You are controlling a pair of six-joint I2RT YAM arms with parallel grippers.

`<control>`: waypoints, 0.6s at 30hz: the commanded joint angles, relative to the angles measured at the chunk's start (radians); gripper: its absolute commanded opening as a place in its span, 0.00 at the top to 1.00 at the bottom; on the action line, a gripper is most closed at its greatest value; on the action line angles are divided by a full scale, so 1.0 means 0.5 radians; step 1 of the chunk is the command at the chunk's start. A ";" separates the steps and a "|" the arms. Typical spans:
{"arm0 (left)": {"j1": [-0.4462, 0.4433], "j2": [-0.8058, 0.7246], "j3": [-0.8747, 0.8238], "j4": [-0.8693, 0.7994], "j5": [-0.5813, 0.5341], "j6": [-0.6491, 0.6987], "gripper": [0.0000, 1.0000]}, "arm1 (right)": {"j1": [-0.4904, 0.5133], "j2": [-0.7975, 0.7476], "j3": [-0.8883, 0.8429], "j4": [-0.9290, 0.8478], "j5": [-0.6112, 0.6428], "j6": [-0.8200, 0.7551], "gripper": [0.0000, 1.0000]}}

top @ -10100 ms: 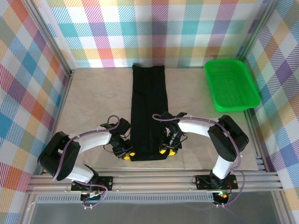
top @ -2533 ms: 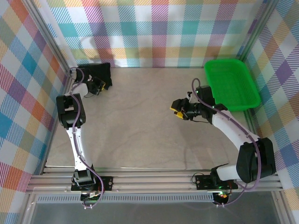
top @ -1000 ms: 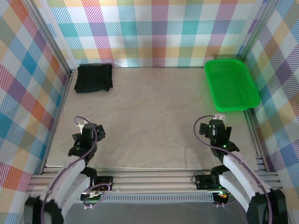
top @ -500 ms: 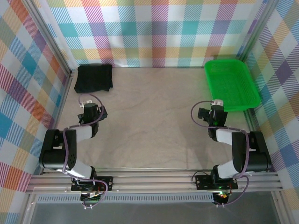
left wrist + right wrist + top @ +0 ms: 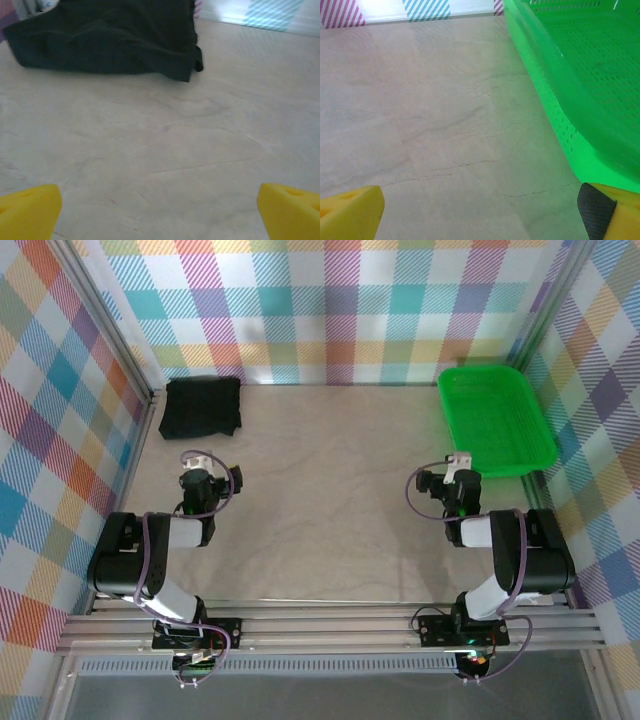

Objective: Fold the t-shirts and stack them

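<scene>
- Fingers (image 5: pixel 30 207) on my left gripper (image 5: pixel 160 212) and right gripper (image 5: pixel 480 212) are spread wide, holding nothing.
- Folded black t-shirt (image 5: pixel 105 40) lies ahead of my left fingertips, well apart.
- It looks soft, light and floppy; I'd pinch its near edge.

A folded black t-shirt (image 5: pixel 105 40) is lying on the far side of a pale marbled table (image 5: pixel 175 140); nearer, the left gripper's (image 5: pixel 160 215) yellow fingertips (image 5: pixel 27 212) are standing wide apart.

table (image 5: pixel 330 500) | far-left: folded black t-shirt (image 5: pixel 201 407) | far-right: green basket (image 5: pixel 495 425)
</scene>
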State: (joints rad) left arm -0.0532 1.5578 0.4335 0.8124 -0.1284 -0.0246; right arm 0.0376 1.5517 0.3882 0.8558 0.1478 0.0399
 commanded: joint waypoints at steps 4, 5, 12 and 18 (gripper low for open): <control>-0.008 0.024 -0.017 -0.018 0.093 0.085 0.00 | -0.009 -0.029 0.004 0.033 -0.053 -0.018 0.00; -0.007 0.023 -0.017 -0.017 0.094 0.087 0.00 | -0.010 -0.035 0.006 0.022 -0.056 -0.018 0.00; -0.026 0.020 -0.025 -0.004 0.063 0.098 0.00 | -0.010 -0.035 0.006 0.024 -0.055 -0.017 0.00; -0.022 0.021 -0.020 -0.010 0.067 0.094 0.00 | -0.008 -0.030 0.013 0.017 -0.056 -0.018 0.00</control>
State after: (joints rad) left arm -0.0586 1.5635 0.4297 0.8066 -0.0975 0.0040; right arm 0.0376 1.5513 0.3882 0.8516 0.1398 0.0399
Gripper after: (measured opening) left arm 0.999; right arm 0.996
